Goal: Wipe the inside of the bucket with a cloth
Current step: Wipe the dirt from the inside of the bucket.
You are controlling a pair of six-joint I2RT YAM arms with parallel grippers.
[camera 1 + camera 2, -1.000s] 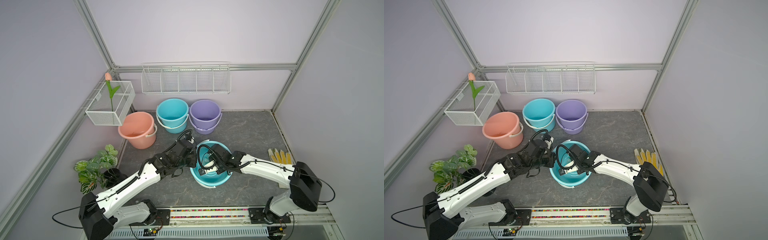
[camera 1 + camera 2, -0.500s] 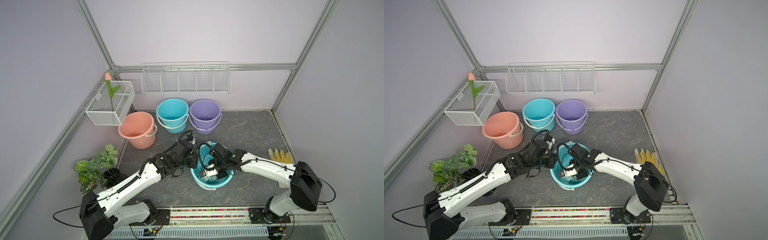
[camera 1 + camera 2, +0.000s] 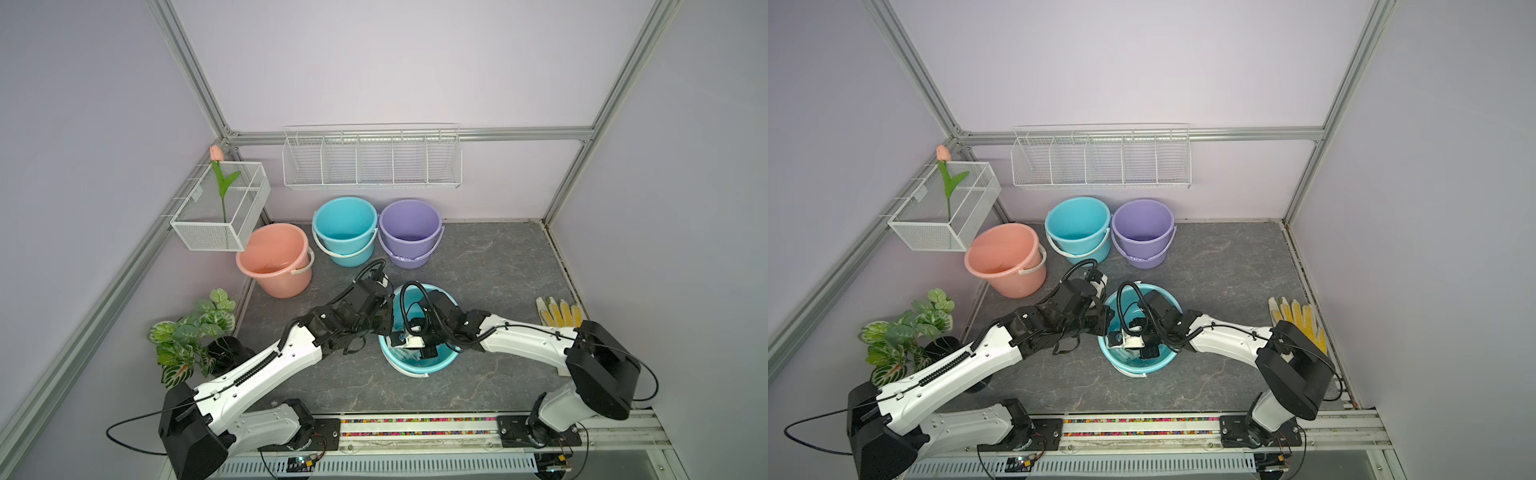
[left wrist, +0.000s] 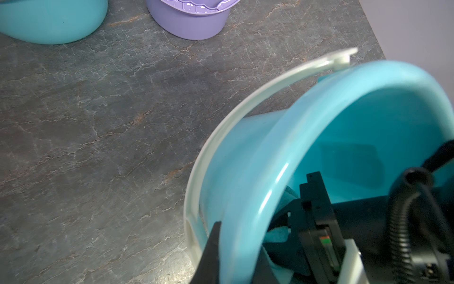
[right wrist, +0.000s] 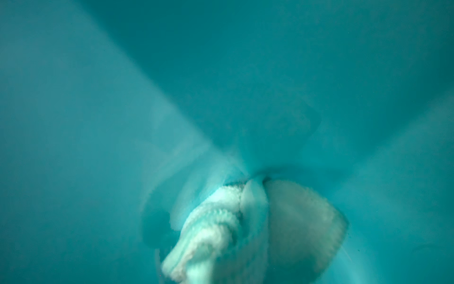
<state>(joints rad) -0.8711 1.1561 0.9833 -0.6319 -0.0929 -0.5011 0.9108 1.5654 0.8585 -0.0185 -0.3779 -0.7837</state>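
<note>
A teal bucket [image 3: 432, 365] [image 3: 1154, 363] with a white handle stands at the front middle of the grey floor. My left gripper [image 3: 388, 332] [image 3: 1106, 328] [image 4: 235, 265] is shut on the bucket's left rim [image 4: 270, 172], one finger outside the wall and one inside. My right gripper [image 3: 405, 353] [image 3: 1125, 353] reaches down inside the bucket, shut on the cloth [image 5: 221, 226], a pale mint terry bunch pressed against the teal inner wall. Its fingertips are hidden by the cloth. In both top views only a pale scrap of cloth [image 3: 399, 355] shows under the right wrist.
A pink bucket [image 3: 276, 257], a second teal bucket [image 3: 345, 228] and a purple bucket [image 3: 409, 228] stand at the back. A yellow-and-white glove [image 3: 559, 311] lies at the right, a potted plant [image 3: 195, 332] at the left. Wire baskets [image 3: 372, 158] [image 3: 220, 208] hang on the walls.
My right gripper has swept the cloth from the middle of the bucket toward its near left wall. The bucket has shifted slightly. My left gripper keeps its hold on the rim.
</note>
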